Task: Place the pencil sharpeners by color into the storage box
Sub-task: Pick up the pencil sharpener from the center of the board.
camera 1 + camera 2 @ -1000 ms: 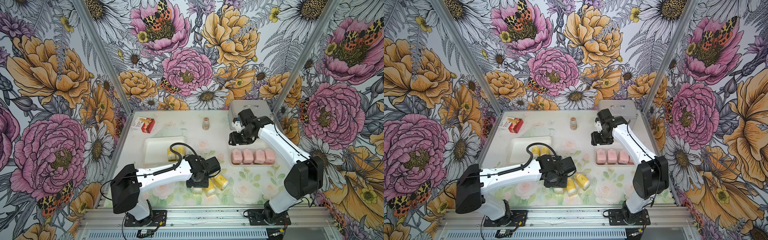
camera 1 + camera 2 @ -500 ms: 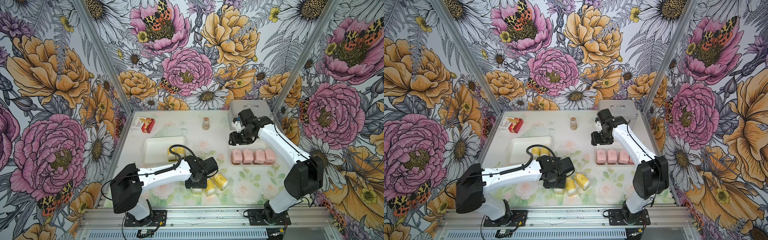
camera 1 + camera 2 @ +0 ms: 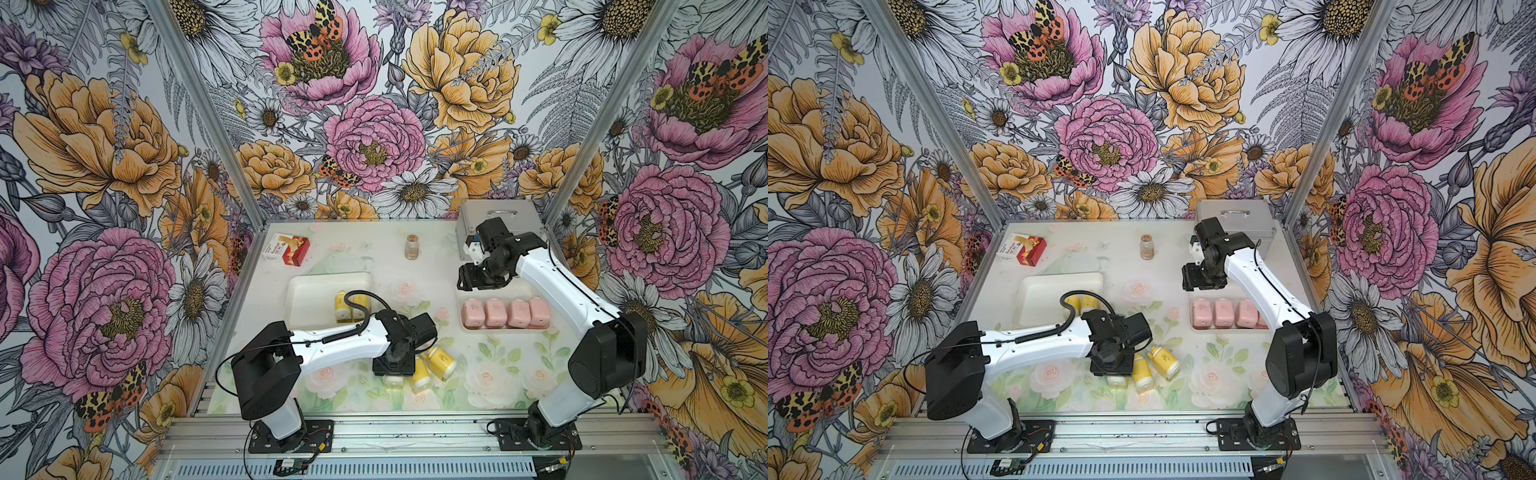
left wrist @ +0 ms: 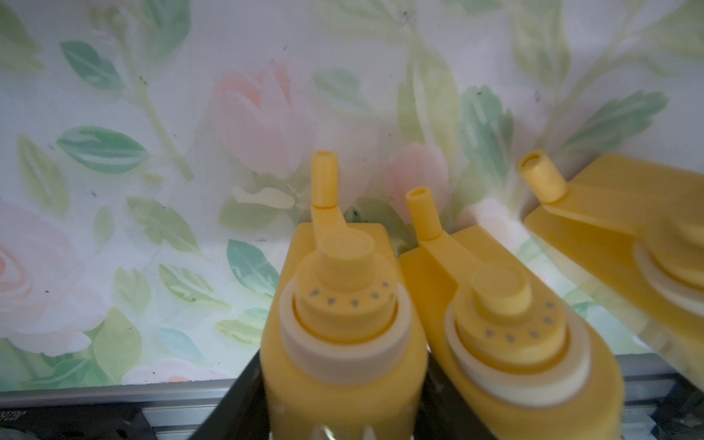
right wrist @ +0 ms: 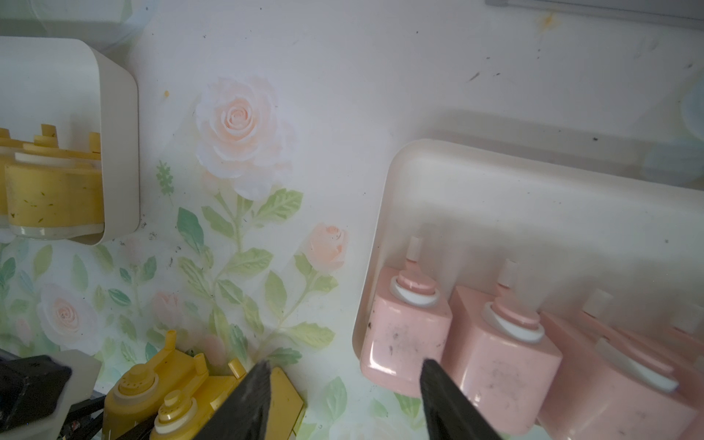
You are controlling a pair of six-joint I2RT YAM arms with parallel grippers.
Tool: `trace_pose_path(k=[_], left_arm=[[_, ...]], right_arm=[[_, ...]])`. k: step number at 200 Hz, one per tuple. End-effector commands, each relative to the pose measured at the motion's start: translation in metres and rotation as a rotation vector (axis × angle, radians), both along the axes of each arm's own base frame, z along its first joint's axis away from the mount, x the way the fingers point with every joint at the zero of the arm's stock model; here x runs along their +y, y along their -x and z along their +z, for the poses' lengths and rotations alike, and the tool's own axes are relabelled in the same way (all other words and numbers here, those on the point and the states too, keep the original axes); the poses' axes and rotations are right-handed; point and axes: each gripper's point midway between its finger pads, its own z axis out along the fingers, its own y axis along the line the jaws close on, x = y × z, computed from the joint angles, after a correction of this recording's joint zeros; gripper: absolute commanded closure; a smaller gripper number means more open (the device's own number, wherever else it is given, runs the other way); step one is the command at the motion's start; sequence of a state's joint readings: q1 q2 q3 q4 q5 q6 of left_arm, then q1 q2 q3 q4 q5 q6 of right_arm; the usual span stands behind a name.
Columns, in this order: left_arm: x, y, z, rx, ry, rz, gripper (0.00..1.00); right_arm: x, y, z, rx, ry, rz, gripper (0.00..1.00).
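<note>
Pink sharpeners (image 3: 505,312), four of them, stand in a touching row along the lower wall of the right box (image 3: 505,294). A bare strip of box floor runs above them. Yellow sharpeners number five. Two (image 3: 341,305) sit side by side at the right wall of the left box (image 3: 311,299), whose left half is free. The other three (image 3: 440,361) lie close together on the tabletop (image 3: 498,374) at lower centre, near its front edge.

Between the boxes runs a lane of bare tabletop, and more lies at lower right. One jar (image 3: 411,247), one carton (image 3: 287,249) and one metal case (image 3: 498,220) keep to the far edge.

In both top views the left tool (image 3: 394,366) points down over the leftmost loose sharpener and hides most of it. The left wrist view shows all three, with their cranks and dotted dials. The tool's dark fingers (image 4: 236,400) flank the leftmost one, but I cannot tell whether they press on it.

Near the upper left corner of the right box, the right tool (image 3: 478,282) hangs in the air. In the right wrist view its jaws stand apart with nothing between them. In a top view the right arm (image 3: 1258,282) covers most of the fourth pink sharpener.
</note>
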State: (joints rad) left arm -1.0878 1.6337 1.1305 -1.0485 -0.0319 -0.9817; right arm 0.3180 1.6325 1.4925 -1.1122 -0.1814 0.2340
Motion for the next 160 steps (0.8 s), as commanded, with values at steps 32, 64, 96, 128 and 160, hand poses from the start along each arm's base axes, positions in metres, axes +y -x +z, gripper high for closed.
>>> trace_pose_path(k=[32,64,96,128,160], left_arm=[[0.009,0.005,-0.014,0.04,-0.038,-0.004,0.58],[0.012,0.007,-0.016,0.043,-0.045,0.0,0.69],[0.016,0.008,-0.011,0.03,-0.031,0.012,0.74],[0.024,0.011,-0.007,0.018,-0.021,0.038,0.76],[0.032,0.012,-0.001,-0.004,-0.003,0.064,0.77]], right_arm=[[0.005,0.0,0.008,-0.038,-0.017,0.018,0.36],[0.004,0.0,0.008,-0.036,-0.016,0.018,0.36],[0.005,0.0,0.008,-0.038,-0.018,0.016,0.36],[0.005,0.0,0.008,-0.037,-0.019,0.017,0.36],[0.006,-0.001,0.008,-0.036,-0.025,0.019,0.36]])
